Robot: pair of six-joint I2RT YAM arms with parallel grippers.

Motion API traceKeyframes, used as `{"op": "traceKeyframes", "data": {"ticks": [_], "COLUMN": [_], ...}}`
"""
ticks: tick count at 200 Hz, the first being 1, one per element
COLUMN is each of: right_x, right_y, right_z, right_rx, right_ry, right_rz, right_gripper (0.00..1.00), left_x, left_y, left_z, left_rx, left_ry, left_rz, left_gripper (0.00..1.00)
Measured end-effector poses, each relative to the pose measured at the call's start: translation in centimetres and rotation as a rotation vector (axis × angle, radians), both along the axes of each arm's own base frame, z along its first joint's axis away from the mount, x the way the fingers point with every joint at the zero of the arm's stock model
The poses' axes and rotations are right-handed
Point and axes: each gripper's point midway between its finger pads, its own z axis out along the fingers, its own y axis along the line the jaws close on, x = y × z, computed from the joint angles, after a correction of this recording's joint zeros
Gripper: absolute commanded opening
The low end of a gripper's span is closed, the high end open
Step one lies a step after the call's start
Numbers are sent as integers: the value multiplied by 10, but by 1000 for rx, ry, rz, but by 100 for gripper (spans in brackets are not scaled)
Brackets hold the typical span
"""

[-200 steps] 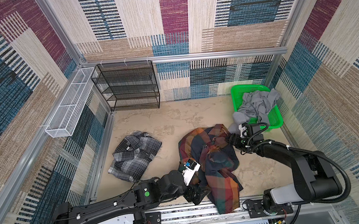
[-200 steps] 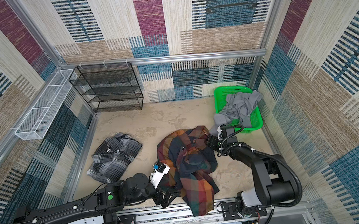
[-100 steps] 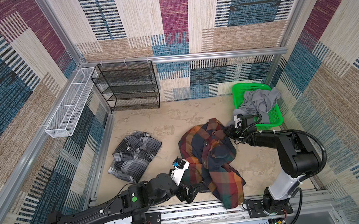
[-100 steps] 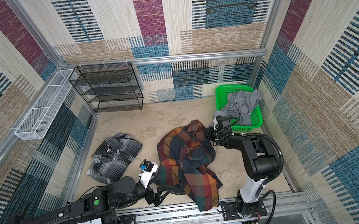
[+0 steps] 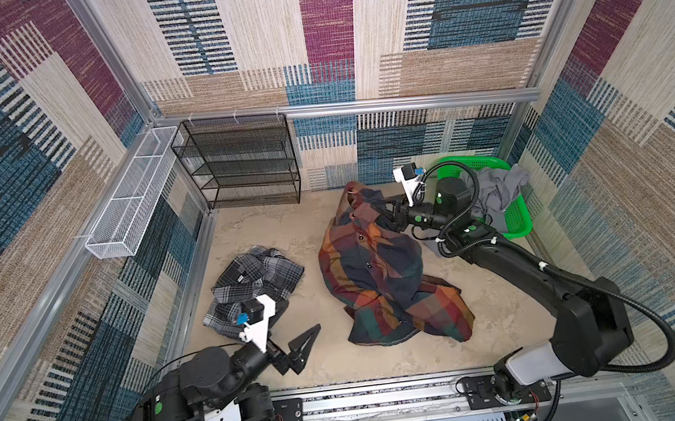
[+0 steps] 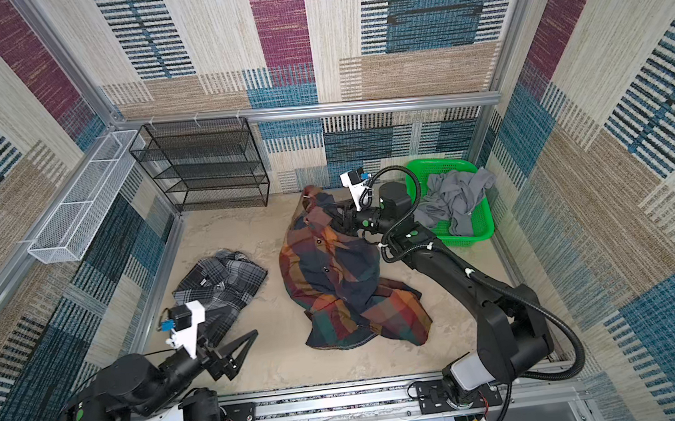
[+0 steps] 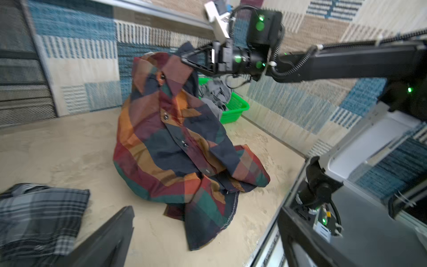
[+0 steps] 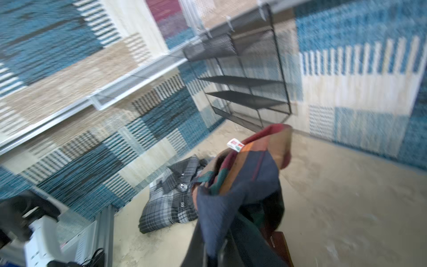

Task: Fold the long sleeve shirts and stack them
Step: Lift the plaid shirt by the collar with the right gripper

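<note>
Right fingers (image 5: 388,209): clamped on big shirt (image 5: 374,266), soft checked cloth draping in folds below.
Left fingers (image 7: 108,238): spread wide, empty; grey shirt (image 5: 258,276) crumpled beside.

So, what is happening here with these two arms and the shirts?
The right gripper is shut on the collar end of the large navy, orange, red and green plaid shirt and holds it up; the rest lies bunched on the beige table. The left gripper is open and empty, beside the smaller grey, black and white plaid shirt, which lies rumpled. The shirts are not stacked yet.
</note>
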Motion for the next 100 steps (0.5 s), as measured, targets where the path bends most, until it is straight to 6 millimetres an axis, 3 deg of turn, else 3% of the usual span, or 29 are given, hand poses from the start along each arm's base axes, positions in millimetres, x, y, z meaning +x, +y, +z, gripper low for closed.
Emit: {"op": "traceKeyframes", "data": {"ticks": [19, 40, 100], "right_x": [-35, -82, -187], "right_y": [3, 6, -12], "right_z": [32, 66, 123], "right_rx": [24, 54, 62], "right_ry": [-98, -212, -406], "right_rz": [133, 326, 735], "right_gripper": [0, 0, 0], "left_x": [4, 9, 20], "left_y": [29, 41, 18], "left_z": [12, 20, 35], "left_rx": [3, 62, 278], "left_ry": [-99, -190, -442], "left_rz": [85, 147, 185], "left_gripper": [100, 99, 100]}}
